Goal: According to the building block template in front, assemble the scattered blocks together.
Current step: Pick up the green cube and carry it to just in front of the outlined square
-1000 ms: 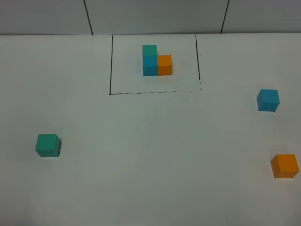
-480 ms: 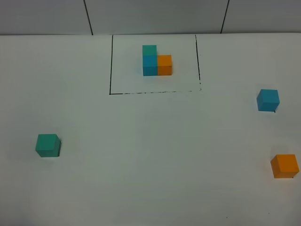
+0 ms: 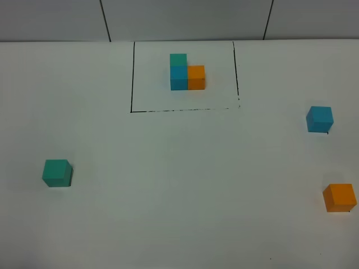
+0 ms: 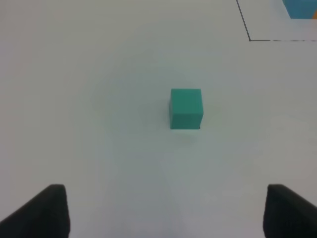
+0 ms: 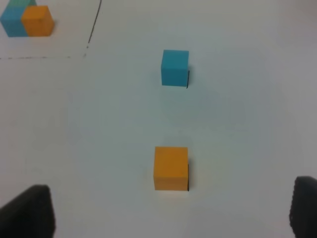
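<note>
The building block template (image 3: 187,73) is an L of teal-green, blue and orange cubes inside a thin black drawn rectangle at the far middle of the table. The scattered teal-green block (image 3: 56,172) lies at the left, the blue block (image 3: 319,119) at the right, and the orange block (image 3: 339,197) nearer the front right. Neither gripper shows in the high view. In the left wrist view my left gripper (image 4: 166,213) is open, with the teal-green block (image 4: 185,108) ahead of it and apart. My right gripper (image 5: 166,208) is open, the orange block (image 5: 171,167) just ahead and the blue block (image 5: 174,67) farther on.
The white table (image 3: 179,168) runs to a grey panelled wall (image 3: 179,19) at the back. A corner of the template's black frame (image 4: 248,34) shows in the left wrist view, and the template cubes (image 5: 27,21) in the right wrist view.
</note>
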Motion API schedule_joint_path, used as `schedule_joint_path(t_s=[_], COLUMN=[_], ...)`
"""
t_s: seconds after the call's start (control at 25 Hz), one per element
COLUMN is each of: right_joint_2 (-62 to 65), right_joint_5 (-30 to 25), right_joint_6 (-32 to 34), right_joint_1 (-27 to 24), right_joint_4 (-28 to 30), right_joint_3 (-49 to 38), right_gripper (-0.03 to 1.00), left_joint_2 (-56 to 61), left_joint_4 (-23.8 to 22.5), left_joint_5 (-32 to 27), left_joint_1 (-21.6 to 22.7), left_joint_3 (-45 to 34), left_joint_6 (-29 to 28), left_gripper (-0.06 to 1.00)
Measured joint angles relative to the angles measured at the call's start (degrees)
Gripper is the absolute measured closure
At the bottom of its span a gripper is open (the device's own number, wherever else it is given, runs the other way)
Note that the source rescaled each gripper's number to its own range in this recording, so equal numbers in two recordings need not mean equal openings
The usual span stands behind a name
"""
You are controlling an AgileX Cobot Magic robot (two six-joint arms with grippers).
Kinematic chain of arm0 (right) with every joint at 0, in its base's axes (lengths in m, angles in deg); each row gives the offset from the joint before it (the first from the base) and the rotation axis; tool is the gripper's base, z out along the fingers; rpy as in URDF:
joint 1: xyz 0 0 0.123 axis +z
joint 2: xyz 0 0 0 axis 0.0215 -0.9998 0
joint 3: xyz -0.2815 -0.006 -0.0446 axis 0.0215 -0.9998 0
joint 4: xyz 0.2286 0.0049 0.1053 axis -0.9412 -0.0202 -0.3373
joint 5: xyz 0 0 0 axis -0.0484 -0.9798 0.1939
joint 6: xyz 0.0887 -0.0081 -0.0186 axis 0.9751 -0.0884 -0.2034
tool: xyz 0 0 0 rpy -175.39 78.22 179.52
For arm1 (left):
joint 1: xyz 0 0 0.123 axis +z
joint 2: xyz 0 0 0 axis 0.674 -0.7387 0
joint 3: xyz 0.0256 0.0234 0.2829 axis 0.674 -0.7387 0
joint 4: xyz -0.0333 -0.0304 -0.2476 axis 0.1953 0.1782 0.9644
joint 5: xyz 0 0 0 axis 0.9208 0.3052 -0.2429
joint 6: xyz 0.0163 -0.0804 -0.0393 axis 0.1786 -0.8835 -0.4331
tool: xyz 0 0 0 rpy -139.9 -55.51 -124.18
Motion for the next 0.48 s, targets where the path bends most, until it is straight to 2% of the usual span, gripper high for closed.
schedule_joint_path(t_s=[0.24, 0.48], right_joint_2=[0.0, 0.0], right_joint_5=[0.0, 0.0], right_joint_6=[-0.1, 0.0], right_joint_1=[0.0, 0.0], right_joint_4=[0.0, 0.0], right_joint_3=[0.0, 0.0], right_gripper=[0.07, 0.08], left_joint_2=[-0.7, -13.3], left_joint_4=[-0.2, -1.8], left_joint_5=[0.1, 0.1], left_joint_1=[0.0, 0.0], left_joint_3=[0.1, 4.3], left_joint_6=[0.0, -3.1], left_gripper=[0.26, 0.11])
